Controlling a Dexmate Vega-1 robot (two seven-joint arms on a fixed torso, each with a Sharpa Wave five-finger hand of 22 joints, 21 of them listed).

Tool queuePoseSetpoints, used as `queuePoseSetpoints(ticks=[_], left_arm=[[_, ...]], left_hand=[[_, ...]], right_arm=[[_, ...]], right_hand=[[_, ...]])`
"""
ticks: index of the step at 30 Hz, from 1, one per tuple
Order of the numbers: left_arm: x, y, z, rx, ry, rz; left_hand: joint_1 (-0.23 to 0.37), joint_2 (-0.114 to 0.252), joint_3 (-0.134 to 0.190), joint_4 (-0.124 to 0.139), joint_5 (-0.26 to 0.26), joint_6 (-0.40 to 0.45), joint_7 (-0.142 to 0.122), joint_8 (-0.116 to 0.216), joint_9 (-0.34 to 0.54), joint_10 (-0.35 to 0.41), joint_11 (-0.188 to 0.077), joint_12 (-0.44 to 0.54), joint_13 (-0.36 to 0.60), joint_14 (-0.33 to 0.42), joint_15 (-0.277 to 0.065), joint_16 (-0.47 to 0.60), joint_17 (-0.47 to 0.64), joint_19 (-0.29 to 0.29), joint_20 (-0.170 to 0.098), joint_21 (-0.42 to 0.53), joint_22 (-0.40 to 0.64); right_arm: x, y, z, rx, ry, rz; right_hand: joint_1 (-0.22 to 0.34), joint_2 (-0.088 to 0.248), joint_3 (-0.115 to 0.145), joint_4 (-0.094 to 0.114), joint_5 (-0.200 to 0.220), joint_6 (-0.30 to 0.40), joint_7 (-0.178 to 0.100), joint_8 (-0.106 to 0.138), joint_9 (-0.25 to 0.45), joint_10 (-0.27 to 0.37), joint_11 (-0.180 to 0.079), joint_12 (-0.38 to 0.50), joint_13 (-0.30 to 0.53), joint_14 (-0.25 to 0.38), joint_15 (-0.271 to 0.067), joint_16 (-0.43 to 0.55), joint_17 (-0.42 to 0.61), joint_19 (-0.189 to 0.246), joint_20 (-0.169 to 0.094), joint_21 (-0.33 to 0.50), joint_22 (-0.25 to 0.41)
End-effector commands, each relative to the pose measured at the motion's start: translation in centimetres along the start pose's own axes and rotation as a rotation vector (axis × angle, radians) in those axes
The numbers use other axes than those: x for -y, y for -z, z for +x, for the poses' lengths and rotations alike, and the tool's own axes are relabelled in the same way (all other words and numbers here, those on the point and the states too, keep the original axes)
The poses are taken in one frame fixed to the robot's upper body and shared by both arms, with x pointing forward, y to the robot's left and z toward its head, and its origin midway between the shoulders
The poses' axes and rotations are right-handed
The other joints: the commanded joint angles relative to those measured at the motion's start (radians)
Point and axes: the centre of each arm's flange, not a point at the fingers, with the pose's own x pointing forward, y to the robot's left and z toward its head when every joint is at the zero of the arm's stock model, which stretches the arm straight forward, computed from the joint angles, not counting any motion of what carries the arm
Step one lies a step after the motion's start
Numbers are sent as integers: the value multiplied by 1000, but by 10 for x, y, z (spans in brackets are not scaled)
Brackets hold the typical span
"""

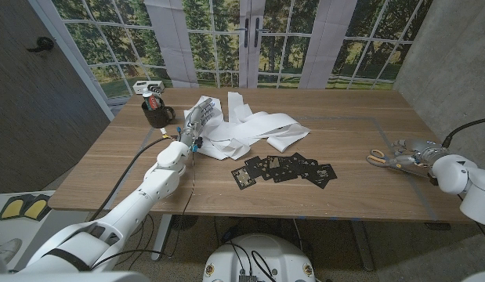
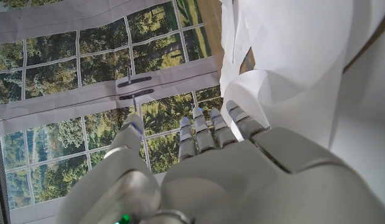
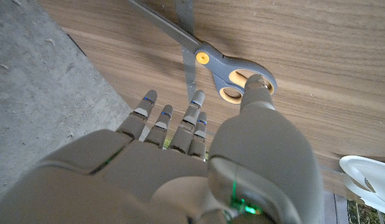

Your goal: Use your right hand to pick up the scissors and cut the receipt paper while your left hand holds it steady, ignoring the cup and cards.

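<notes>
while left hand (image 1: 197, 124) hovers over receipt paper (image 1: 254, 129), right hand (image 1: 407, 153) touches scissors (image 1: 377, 159).

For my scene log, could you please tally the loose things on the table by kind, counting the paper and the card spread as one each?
Scissors: 1
Receipt paper, crumpled pile: 1
Black cup: 1
Spread of black cards: 1
White box behind the cup: 1
Total: 5
</notes>
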Motion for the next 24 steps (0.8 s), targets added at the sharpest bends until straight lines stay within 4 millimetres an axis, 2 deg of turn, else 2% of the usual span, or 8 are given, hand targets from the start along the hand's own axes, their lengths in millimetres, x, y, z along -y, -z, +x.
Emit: queuePoseSetpoints(ticks=[1, 13, 19, 24], left_arm=[[-1, 0, -1, 5, -2, 0], [-1, 1, -1, 6, 2, 8], [-1, -1, -1, 10, 7, 18], [0, 0, -1, 8, 6, 16]], left_hand=[[3, 8, 4, 1, 4, 4, 6, -3, 4, 6, -2, -2, 3, 11, -55, 0, 2, 0, 2, -1, 1], [-19, -5, -10, 9, -2, 8, 3, -2, 4, 8, -4, -1, 3, 11, -56, 1, 5, 0, 0, -1, 1], [-24, -7, -13, 11, -3, 7, 2, -3, 4, 10, -7, -1, 3, 11, -57, 2, 5, 1, -1, -1, 1], [-28, -8, -15, 12, -3, 8, 1, -3, 4, 12, -7, 0, 3, 12, -57, 2, 5, 0, 0, -1, 1]], right_arm=[[-4, 4, 3, -20, -3, -14], [-6, 5, 8, -32, -20, -38], [-7, 5, 10, -42, -27, -50], [-8, 5, 11, -47, -25, -56]], right_hand=[[10, -1, 6, -4, -4, 5, -8, 5, 4, 2, -8, 3, 4, 9, -140, 6, 3, -1, -10, 1, 3], [19, 2, 9, -3, -5, 1, -16, 2, 4, -5, -16, -1, 11, 7, -149, 6, 5, -1, -16, 0, 3], [39, 10, 17, -7, -2, -3, -33, 1, 4, -19, -34, -8, 16, -5, -162, 1, 5, -10, -34, -2, 3], [50, 13, 20, -8, -1, -5, -38, 0, 4, -21, -34, -9, 19, -8, -164, 0, 5, -10, -39, -2, 3]])
